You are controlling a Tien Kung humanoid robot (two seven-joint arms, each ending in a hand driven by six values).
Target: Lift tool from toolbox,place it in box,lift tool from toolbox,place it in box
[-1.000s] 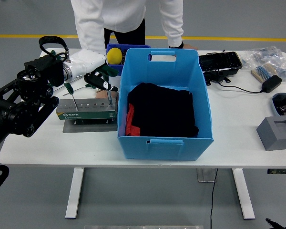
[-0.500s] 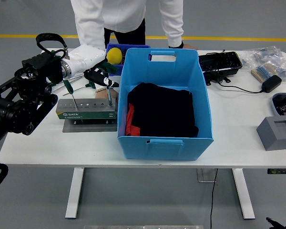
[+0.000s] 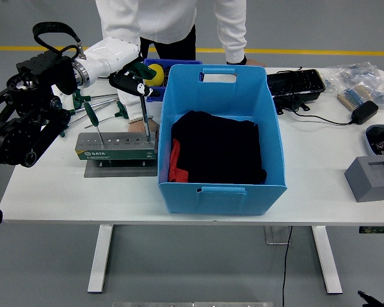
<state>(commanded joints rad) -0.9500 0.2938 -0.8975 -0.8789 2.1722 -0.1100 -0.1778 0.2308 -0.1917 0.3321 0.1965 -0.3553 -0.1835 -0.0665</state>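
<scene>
My left hand (image 3: 133, 78) is shut on the green handle of a screwdriver (image 3: 143, 107). It holds the tool upright, with the shaft tip just above the right end of the grey tool rack (image 3: 115, 146). A second green-handled screwdriver (image 3: 94, 123) still stands in the rack's left end. More green-handled tools (image 3: 99, 104) lie on the table behind the rack. The big blue box (image 3: 221, 137) sits right of the rack, with black and red cloth (image 3: 214, 150) in its bottom. My right arm is out of sight but for the gripper's tip at the bottom right corner.
A person in white stands at the far edge, one hand (image 3: 236, 61) resting behind the box. A small blue bin with a yellow ball (image 3: 154, 73) sits behind my hand. A black tray (image 3: 296, 84), cable and adapter (image 3: 362, 112), and a grey block (image 3: 372, 178) lie to the right.
My left hand has risen and drawn the screwdriver upward out of the rack's right end. The arm has swung up and back with it.
</scene>
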